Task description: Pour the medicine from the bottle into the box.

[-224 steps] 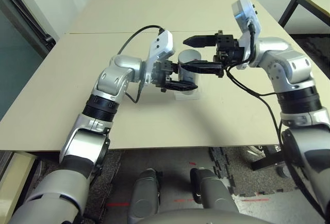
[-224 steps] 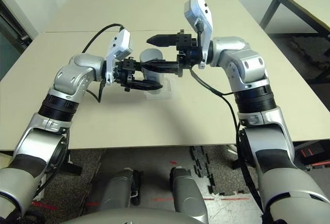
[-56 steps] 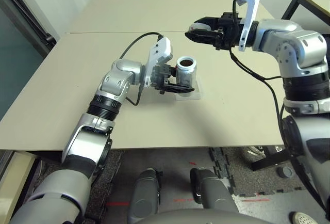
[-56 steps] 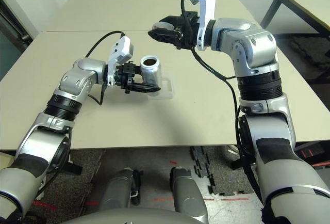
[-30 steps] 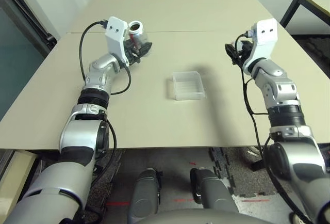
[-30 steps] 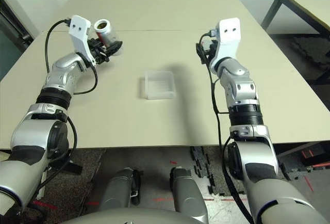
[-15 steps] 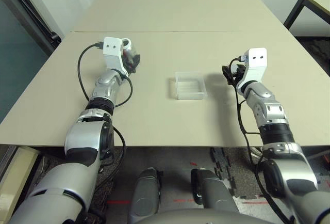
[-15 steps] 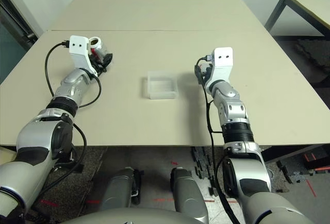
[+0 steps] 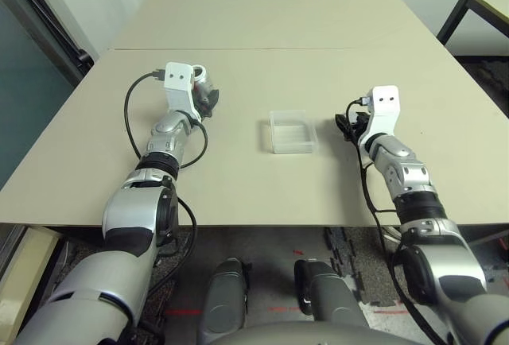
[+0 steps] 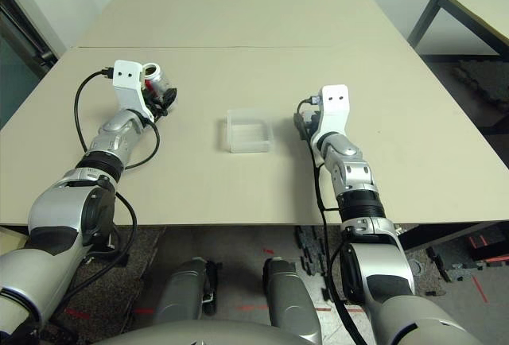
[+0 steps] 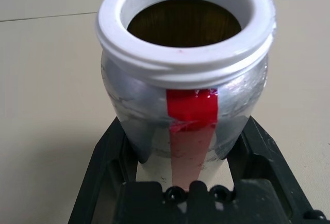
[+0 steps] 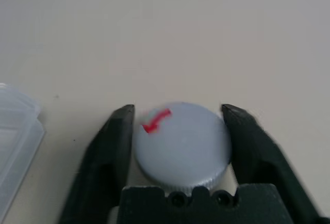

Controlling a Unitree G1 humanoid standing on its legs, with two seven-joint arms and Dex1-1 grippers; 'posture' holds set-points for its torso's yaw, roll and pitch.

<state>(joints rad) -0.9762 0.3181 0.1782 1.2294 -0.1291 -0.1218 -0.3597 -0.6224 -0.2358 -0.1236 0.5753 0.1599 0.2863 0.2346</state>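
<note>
Two pincers are down near the beige table (image 9: 262,186), well apart, one on each side of the small shallow square box of clear plastic (image 9: 291,131), which sits mid-table between them. The left pincer (image 11: 180,146) is clamped on the small silvery-grey cylindrical bottle with the red-and-white label (image 11: 185,79), its black fingers (image 11: 111,146) on both sides of the body. The bottle is upright, its white-rimmed mouth uncapped; contents too dark to make out. It sits at the left, a bit farther off than the box. The right pincer (image 12: 178,126) has the loose round grey cap with a red mark (image 12: 181,144) between its fingers (image 12: 116,136). Whether they touch the cap I cannot tell, and whether the cap rests on the table is unclear.

Judged step: cap is being parked at the right, pour comes next. To do it well: free the cap fully and lift the right pincer straight off so the cap isn't dragged toward the box. Keep the bottle upright while carrying it rightward to the box, mouth over the box's middle, then tilt slowly. The box is shallow and light, so pills could bounce out. Keep the mouth low and avoid nudging the rim.
</note>
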